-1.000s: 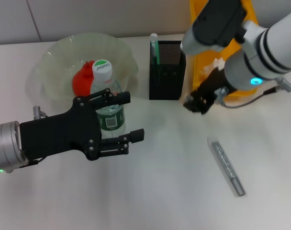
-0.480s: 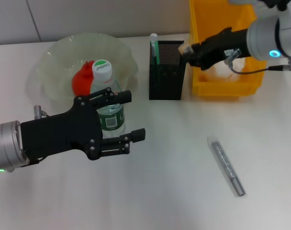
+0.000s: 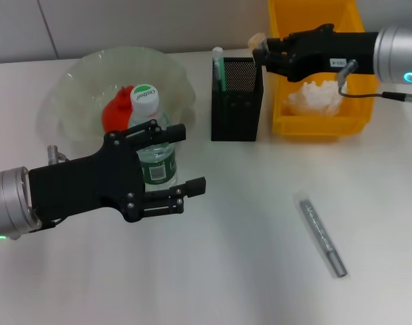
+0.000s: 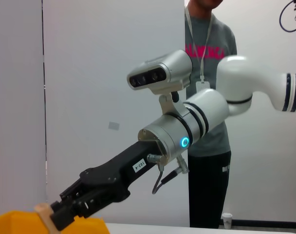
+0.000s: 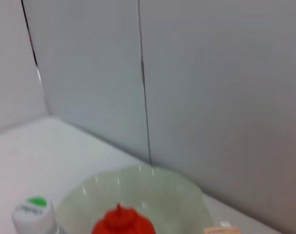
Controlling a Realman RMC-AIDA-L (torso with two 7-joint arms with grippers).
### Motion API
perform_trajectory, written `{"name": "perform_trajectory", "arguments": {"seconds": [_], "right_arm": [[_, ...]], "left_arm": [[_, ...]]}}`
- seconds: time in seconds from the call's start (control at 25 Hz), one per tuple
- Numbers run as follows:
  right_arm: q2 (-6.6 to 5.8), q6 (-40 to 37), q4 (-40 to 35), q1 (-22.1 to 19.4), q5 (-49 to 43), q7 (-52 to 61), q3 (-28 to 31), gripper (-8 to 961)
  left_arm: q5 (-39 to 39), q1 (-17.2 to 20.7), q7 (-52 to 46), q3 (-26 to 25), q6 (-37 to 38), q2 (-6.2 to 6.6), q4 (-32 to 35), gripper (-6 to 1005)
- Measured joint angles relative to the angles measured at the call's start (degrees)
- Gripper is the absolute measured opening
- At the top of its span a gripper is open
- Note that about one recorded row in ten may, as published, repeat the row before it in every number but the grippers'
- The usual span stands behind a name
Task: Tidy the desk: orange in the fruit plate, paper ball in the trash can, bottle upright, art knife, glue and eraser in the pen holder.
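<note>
1. Head view: the right gripper (image 3: 259, 49) reaches in from the right at the back of the desk (image 3: 246, 271), its fingers clenched on the eraser (image 3: 256, 41), a small beige block held above the right rear corner of the pen holder (image 3: 237, 108).
2. Left wrist view confirms the same grip: the right gripper (image 4: 53, 217) pinches the eraser (image 4: 44, 214) at its tip, above the yellow trash can (image 4: 21, 225).
3. The left gripper (image 3: 167, 166) hangs over the front left of the desk with its fingers spread apart, grasping nothing; they bracket the bottle (image 3: 152, 139) without visibly touching it.
4. The bottle stands upright just in front of the fruit plate (image 3: 80, 78), cap on.
5. The orange (image 3: 116, 112) lies inside the fruit plate, directly behind the bottle. Right wrist view shows the orange (image 5: 122, 224) in the fruit plate (image 5: 182, 195) and the bottle cap (image 5: 35, 212) beside it.
6. The pen holder stands between the fruit plate and the trash can (image 3: 280, 81), with a green-and-white glue stick (image 3: 218, 68) upright in its left rear corner.
7. The paper ball (image 3: 316, 98) lies inside the trash can.
8. The art knife (image 3: 322, 235), a grey slim tool, lies flat on the desk at front right, well apart from the pen holder.
</note>
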Motion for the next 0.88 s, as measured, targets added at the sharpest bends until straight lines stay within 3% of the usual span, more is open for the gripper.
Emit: {"name": "perform_trajectory", "arguments": {"seconds": [0.2, 0.32, 0.56, 0.88], "right_arm": [[-0.19, -5.3, 8.0, 2.7, 7.7, -8.4, 8.4, 253], [-1.0, -8.3, 12.8, 5.4, 8.4, -9.8, 12.6, 253], [-3.0, -8.5, 21.6, 10.1, 8.0, -10.9, 13.3, 252], [-3.79, -5.1, 27.7, 13.5, 5.5, -12.1, 13.1, 253]], "left_arm": [[-0.1, -0.3, -0.1, 0.0, 0.1, 0.0, 0.1, 815], [-0.1, -0.6, 0.0, 0.0, 0.1, -0.04, 0.2, 815], [-0.1, -0.7, 0.0, 0.3, 0.1, -0.09, 0.2, 815], [-0.1, -0.5, 0.6, 0.3, 0.2, -0.09, 0.0, 815]]}}
